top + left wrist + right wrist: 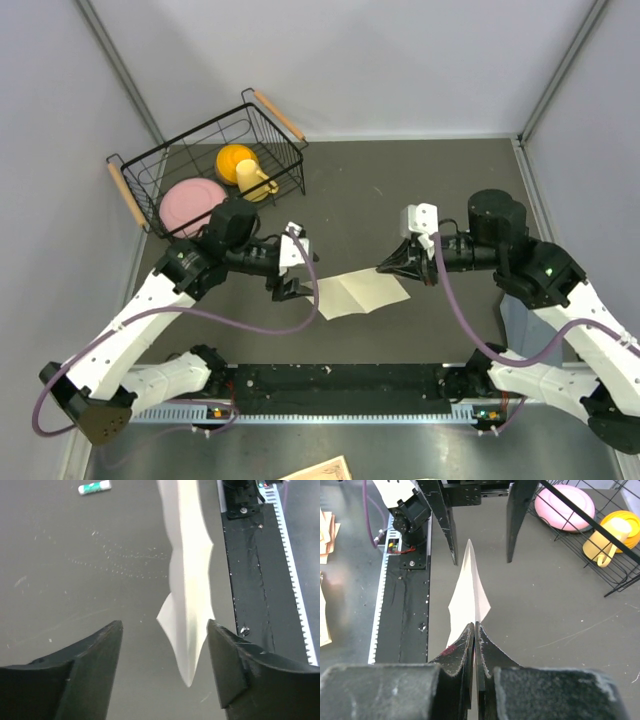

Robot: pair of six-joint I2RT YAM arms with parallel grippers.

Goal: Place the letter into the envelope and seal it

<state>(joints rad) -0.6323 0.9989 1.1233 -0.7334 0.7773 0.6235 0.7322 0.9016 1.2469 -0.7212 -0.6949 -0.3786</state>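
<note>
The letter (362, 292) is a cream sheet with a crease down its middle, between the two arms. My right gripper (385, 267) is shut on its right edge; in the right wrist view the letter (470, 595) runs away from the closed right gripper (475, 627). My left gripper (290, 290) stands open at the sheet's left end. From the left wrist, the letter (187, 580) points its tip into the open left gripper (165, 630), touching neither finger. A blue-grey patch that looks like the envelope (515, 325) lies mostly under the right arm.
A black wire basket (175, 150) at the back left holds a pink plate (190, 203) and a yellow cup (243, 168). A black rail (340, 380) runs along the near edge. A small white-and-green glue stick (95, 487) lies on the table. Tan sheets (320, 470) lie beyond the rail.
</note>
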